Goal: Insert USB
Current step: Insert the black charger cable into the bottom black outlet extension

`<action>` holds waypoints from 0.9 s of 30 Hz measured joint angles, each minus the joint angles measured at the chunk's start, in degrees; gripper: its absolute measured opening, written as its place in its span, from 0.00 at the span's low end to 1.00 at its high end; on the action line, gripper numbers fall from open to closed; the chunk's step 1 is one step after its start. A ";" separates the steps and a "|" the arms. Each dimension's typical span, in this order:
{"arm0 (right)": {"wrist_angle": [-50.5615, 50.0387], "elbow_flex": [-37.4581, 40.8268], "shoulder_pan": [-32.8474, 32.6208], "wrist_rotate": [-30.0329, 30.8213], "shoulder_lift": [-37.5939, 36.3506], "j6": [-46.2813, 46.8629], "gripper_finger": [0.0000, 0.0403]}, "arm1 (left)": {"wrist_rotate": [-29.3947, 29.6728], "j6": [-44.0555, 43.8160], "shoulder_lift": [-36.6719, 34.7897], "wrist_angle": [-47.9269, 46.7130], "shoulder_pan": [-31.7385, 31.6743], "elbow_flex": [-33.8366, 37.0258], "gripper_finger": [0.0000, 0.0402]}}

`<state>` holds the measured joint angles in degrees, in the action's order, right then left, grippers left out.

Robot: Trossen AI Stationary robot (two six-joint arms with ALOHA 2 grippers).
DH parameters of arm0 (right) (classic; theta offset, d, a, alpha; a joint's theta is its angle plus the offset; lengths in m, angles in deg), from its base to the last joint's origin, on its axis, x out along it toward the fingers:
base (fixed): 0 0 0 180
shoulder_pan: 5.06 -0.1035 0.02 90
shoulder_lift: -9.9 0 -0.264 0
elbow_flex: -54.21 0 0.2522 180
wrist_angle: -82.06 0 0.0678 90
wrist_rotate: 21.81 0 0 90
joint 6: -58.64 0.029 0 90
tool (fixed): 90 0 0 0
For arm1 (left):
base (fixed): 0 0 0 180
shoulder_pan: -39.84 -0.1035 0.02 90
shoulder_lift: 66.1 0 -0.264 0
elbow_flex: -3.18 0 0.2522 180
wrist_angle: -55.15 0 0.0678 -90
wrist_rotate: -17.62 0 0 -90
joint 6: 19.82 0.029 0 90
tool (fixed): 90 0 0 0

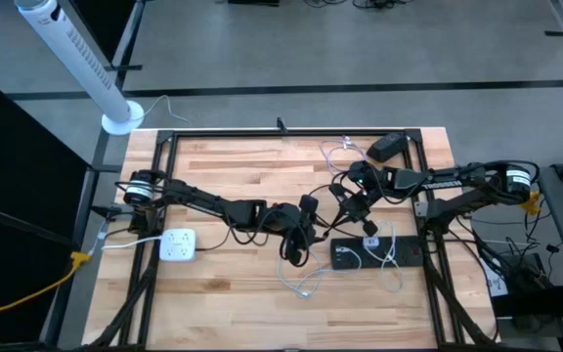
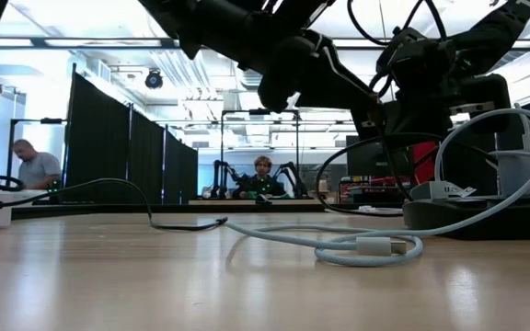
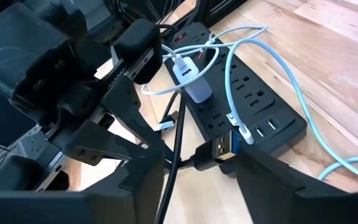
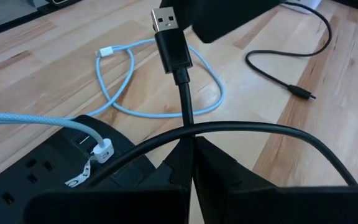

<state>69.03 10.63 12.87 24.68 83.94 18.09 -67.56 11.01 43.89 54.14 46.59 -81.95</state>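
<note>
My right tool (image 4: 191, 146), centre of the high view, is clamped on the black cable below the USB plug (image 4: 168, 31); left tool (image 3: 191, 165) is apart around the plug. A handover slip could miss the power strip (image 3: 253, 99) ports.

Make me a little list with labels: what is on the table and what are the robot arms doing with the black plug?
Table: wooden top
Black power strip: lies flat on the right part of the table
White charger: plugged into the strip
Light blue cable: loops over the strip and the wood
Black USB plug: up in the air, metal end bare
Right gripper: jaws shut on the black USB cable below the plug
Left gripper: at the plug, beside the strip; grip unclear
White outlet block: left part of the table
</note>
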 joint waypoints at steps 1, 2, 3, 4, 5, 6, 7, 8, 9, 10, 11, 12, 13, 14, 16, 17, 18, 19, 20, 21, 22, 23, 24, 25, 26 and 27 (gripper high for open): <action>0.00 0.00 -0.02 0.00 0.00 0.02 0.00 | -0.04 0.00 0.00 -0.05 0.01 0.00 0.35; 0.00 0.00 0.00 0.00 0.00 0.06 0.00 | -0.18 0.00 0.00 -0.10 0.01 0.02 0.31; 0.00 0.00 -0.02 0.00 0.00 0.06 0.00 | -0.58 0.00 0.00 -0.07 0.01 0.02 0.27; 0.00 0.00 -0.02 0.00 0.00 0.06 0.00 | -1.24 -0.01 0.00 -0.04 0.01 0.02 0.23; 0.00 0.00 0.00 0.00 0.00 0.06 0.00 | -1.70 -0.02 0.00 -0.02 0.01 0.02 0.18; 0.00 0.00 -0.02 0.00 0.00 0.10 0.00 | -2.23 0.00 0.00 0.01 0.01 0.02 0.14; -0.01 0.00 -0.02 0.00 0.00 0.08 0.00 | -2.51 0.00 0.00 0.13 0.01 0.04 0.10; -0.03 0.00 -0.02 0.00 0.00 0.08 0.00 | -2.45 -0.02 0.00 0.26 0.05 0.04 0.06; 0.00 0.00 -0.02 0.00 0.00 0.09 0.00 | -2.54 -0.04 0.00 0.23 0.05 0.04 0.03; -0.01 0.00 -0.02 0.00 0.00 0.10 0.00 | -2.55 -0.13 0.00 0.30 0.07 0.04 0.02; 0.01 0.00 -0.02 0.00 0.00 0.10 0.00 | -2.55 -0.22 0.00 0.30 0.13 0.05 0.02; 0.00 0.00 -0.01 0.00 0.00 0.10 0.00 | -2.53 -0.22 0.00 0.35 0.16 0.07 0.01; -0.02 0.00 0.00 0.00 0.00 0.10 0.00 | -2.51 -0.22 0.00 0.44 0.23 0.09 0.01; 0.00 0.00 -0.02 0.00 0.00 0.10 0.00 | -2.51 -0.29 0.00 0.80 0.27 0.11 0.01; -0.01 0.00 -0.01 0.03 0.00 0.08 0.00 | -2.35 -0.57 0.00 1.10 0.29 0.11 0.01; -0.01 0.00 0.00 0.08 0.00 0.09 0.00 | -2.07 -0.84 0.00 1.20 0.29 0.11 0.01; 0.00 0.00 0.00 0.47 0.00 0.15 0.00 | -1.22 -1.33 0.00 1.18 0.33 0.11 0.01; 0.12 0.00 -0.02 1.94 0.00 0.69 0.00 | 0.10 -1.89 0.00 1.17 0.36 0.11 0.01; 0.57 0.00 -0.02 4.73 0.00 2.27 0.00 | 1.36 -2.40 0.00 1.07 0.38 0.11 0.01; 0.91 -0.14 -0.02 8.29 0.00 3.83 0.00 | 2.51 -2.97 0.00 1.01 0.38 0.14 0.01; 0.63 -0.47 -0.02 11.84 -0.15 4.73 0.00 | 3.62 -3.57 0.00 0.96 0.38 0.18 0.01; -0.08 -0.85 -0.02 14.47 -0.50 4.45 0.01 | 4.78 -4.23 0.00 0.87 0.38 0.20 0.01; -0.83 -1.26 0.00 16.21 -0.91 3.43 0.03 | 6.12 -5.08 0.00 0.81 0.46 0.22 0.01; -1.25 -1.63 -0.02 17.71 -1.53 2.62 0.05 | 7.81 -6.06 0.00 0.79 0.48 0.22 0.01; -1.44 -2.01 -0.05 19.26 -2.26 1.82 0.08 | 9.76 -7.00 0.00 0.67 0.50 0.22 0.01; -1.45 -2.39 -0.07 21.10 -3.24 1.17 0.12 | 12.53 -8.12 -0.02 0.14 0.57 0.22 0.01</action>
<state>67.58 8.23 12.80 45.78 80.69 19.26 -55.03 2.88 43.87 54.28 47.16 -81.73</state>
